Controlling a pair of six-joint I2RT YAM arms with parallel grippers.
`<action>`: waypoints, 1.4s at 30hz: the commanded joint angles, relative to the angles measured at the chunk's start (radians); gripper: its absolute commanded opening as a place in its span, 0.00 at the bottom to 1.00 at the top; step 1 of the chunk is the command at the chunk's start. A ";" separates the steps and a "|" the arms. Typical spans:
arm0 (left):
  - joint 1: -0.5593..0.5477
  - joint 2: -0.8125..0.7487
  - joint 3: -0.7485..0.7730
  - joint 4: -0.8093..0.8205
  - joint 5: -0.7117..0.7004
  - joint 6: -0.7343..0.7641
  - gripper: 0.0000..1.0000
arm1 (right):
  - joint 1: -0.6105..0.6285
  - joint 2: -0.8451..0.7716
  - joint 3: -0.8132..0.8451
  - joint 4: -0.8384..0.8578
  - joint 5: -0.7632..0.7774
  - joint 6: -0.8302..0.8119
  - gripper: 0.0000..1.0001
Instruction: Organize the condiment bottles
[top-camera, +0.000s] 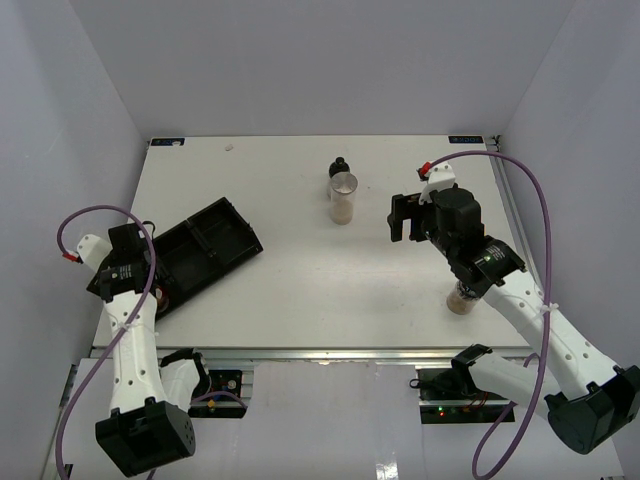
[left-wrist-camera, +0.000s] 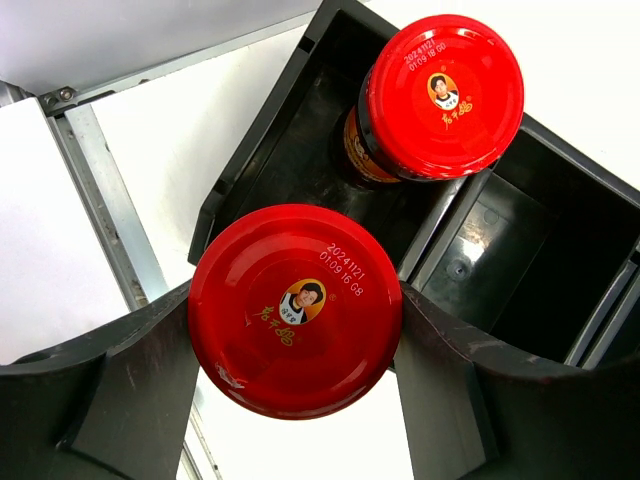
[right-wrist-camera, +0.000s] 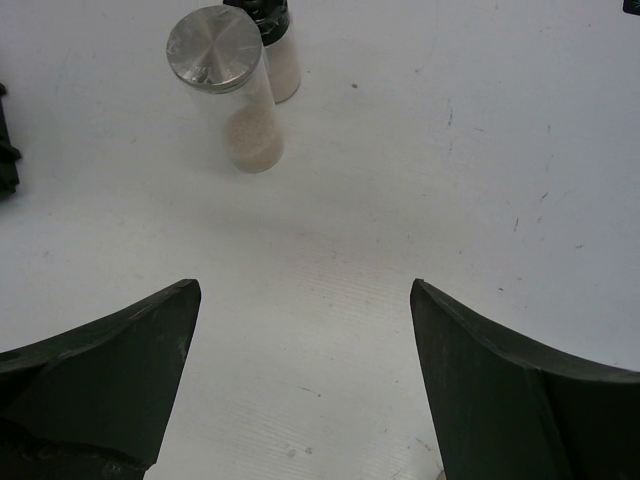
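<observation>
Jaws of the left tool (left-wrist-camera: 296, 345) pressed on either side of a small jar with a glossy red printed cap (left-wrist-camera: 292, 300), holding it at the near-left edge of the white bench (top-camera: 300, 290). The cap covered the jar's body, so whether its base touched anything could not be told. Just beyond it, a second red-capped jar with brown contents (left-wrist-camera: 440, 95) stood upright in the end compartment of the flat black plastic compartmented tray (left-wrist-camera: 300, 130), whose far end was cut off in the left wrist view. From above, the left arm covered most of both jars.

At the near right, a clear jar with pale tan contents (top-camera: 462, 300) stood on the bench, its top hidden under the right arm. The right tool (right-wrist-camera: 303, 290) hung above bare bench with jaws spread wide and nothing between them.

Farther back, mid-bench, a clear cylindrical jar with a silvery cap and pale powder (right-wrist-camera: 215, 50) stood upright. Close behind it stood a smaller black-capped jar (right-wrist-camera: 272, 40), its cap cut off by the top edge of the right wrist view; whether the two touched could not be made out.
</observation>
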 joint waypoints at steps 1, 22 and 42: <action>0.000 -0.030 0.017 0.073 -0.035 -0.014 0.00 | -0.004 -0.016 0.004 0.025 0.026 -0.020 0.92; 0.000 0.062 -0.047 0.220 -0.074 -0.019 0.00 | -0.004 -0.006 -0.006 0.033 0.053 -0.034 0.92; 0.001 0.109 -0.070 0.245 -0.026 0.017 0.72 | -0.004 -0.029 -0.016 0.034 0.056 -0.035 0.92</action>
